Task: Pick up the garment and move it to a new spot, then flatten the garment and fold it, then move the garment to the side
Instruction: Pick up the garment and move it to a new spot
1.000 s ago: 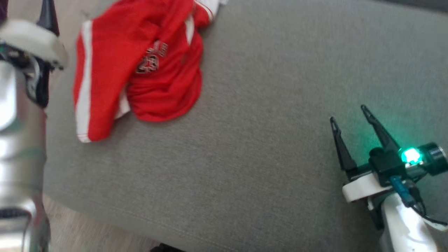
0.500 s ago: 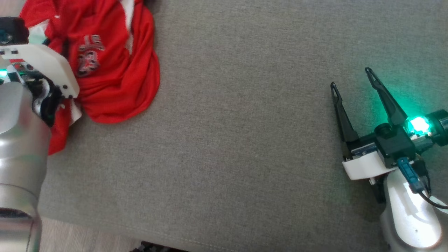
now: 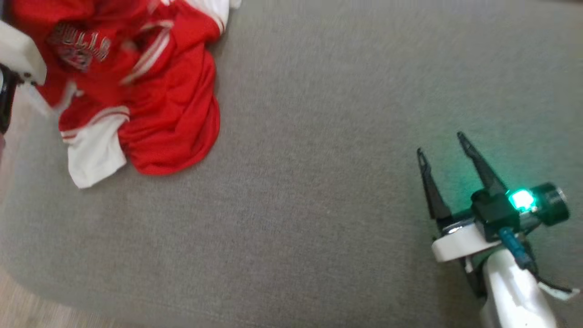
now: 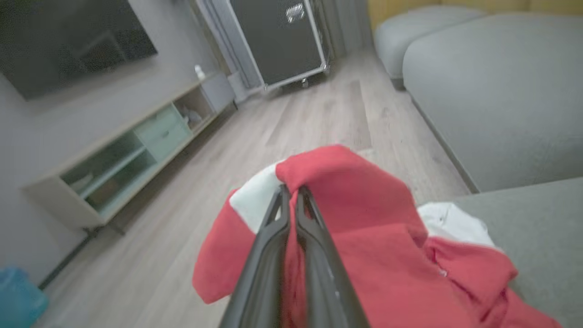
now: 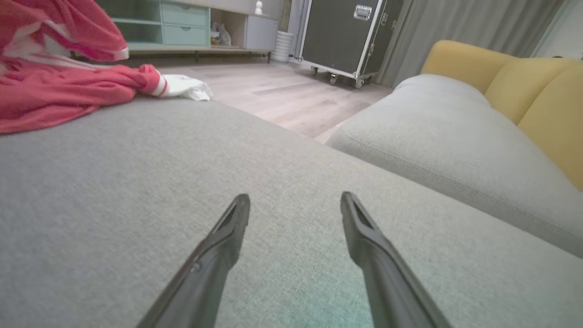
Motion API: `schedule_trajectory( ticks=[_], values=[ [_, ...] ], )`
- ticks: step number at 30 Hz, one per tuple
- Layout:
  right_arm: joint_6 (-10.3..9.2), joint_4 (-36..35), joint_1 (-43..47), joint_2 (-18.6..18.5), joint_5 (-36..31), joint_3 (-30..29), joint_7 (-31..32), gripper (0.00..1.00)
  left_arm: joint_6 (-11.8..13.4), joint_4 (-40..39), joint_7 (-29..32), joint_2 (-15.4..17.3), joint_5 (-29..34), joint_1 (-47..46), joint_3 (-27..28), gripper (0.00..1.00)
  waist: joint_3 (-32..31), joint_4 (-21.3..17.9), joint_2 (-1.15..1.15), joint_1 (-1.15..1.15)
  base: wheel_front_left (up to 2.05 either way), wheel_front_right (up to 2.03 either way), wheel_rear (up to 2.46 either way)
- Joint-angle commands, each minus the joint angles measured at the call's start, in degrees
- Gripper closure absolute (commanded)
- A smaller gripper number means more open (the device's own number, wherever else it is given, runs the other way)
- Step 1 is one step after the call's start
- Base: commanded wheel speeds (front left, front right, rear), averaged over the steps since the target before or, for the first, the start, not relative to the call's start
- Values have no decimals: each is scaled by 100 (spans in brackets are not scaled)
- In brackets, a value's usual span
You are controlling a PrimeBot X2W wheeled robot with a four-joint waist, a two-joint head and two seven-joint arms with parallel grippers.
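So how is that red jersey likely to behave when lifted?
Likely floppy: the red jersey lies crumpled in folds and drapes over the left hand, shut on one pinch. Probably light, since that thin pinch carries a bunch. Its loose part may drag across the grey cushion.

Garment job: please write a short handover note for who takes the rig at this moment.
Left hand: shut on a fold of the red and white garment.
Right hand: open, empty, above the grey cushion, far from the garment.
Garment: crumpled at the cushion's left side.
Done: grasp.
To do: move it, flatten, fold, set aside.
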Motion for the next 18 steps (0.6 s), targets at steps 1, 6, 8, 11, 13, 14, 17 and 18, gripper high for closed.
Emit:
schedule_trajectory(
  ticks=[1,6,8,11,13,14,17,18],
  values=[
    [37,-150,79,95,101,159,-9,0,10,-262,-142,405,65,-378,-59,100,-707,-254,0,1,0,0,0],
    [37,-130,401,165,330,176,-9,0,10,-742,-209,528,118,-707,-709,100,-1438,-682,0,1,0,0,0],
    [37,-136,547,172,444,175,-9,0,10,-979,-180,551,75,-840,-930,100,-1659,-886,0,1,0,0,0],
    [37,-157,673,174,600,205,-9,0,10,-1247,-128,560,6,-947,-1141,100,-1846,-1125,0,1,0,0,0],
    [37,-186,750,175,702,244,-9,0,10,-1563,-28,568,-127,-1037,-1329,100,-1946,-1401,0,1,0,0,0],
    [37,-198,761,175,737,281,-9,0,10,-1722,23,585,-185,-1076,-1420,100,-1980,-1565,0,1,0,0,0],
    [37,-274,767,176,871,379,-9,0,10,-2167,108,530,-413,-1139,-1634,100,-2044,-2045,0,1,0,0,0],
    [37,-300,766,176,916,423,-9,0,10,-2301,127,493,-450,-1136,-1724,100,-2059,-2216,0,1,0,0,0]
  ],
)
